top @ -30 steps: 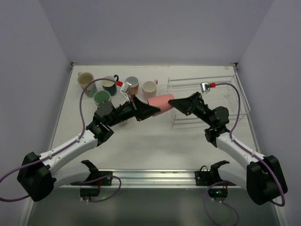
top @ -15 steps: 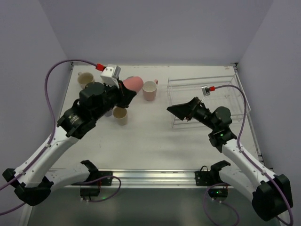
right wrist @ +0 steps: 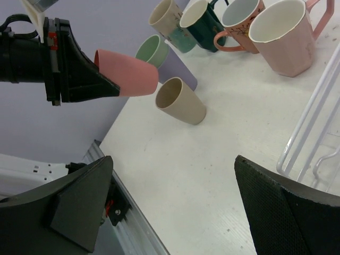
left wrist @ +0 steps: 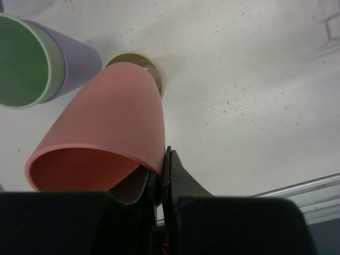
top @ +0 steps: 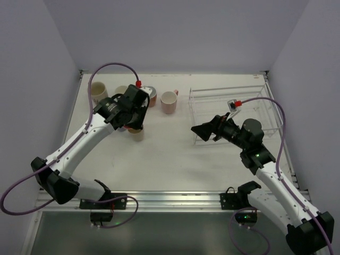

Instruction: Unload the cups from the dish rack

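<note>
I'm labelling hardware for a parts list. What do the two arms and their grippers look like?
The left arm and right arm have white links with black joints and bases. A purple cable loops along each, ending in a red plug. The left gripper and right gripper are black, with wedge-shaped fingers tapering to thin tips.

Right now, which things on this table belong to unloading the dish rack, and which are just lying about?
Job:
dish rack
coral cup, pinched in the left end effector
beige tumbler
pink mug
salmon mug
dark green mug
cream mug
mint-and-lavender tumbler
right end effector, open and empty

Just about:
purple cables
metal rail
</note>
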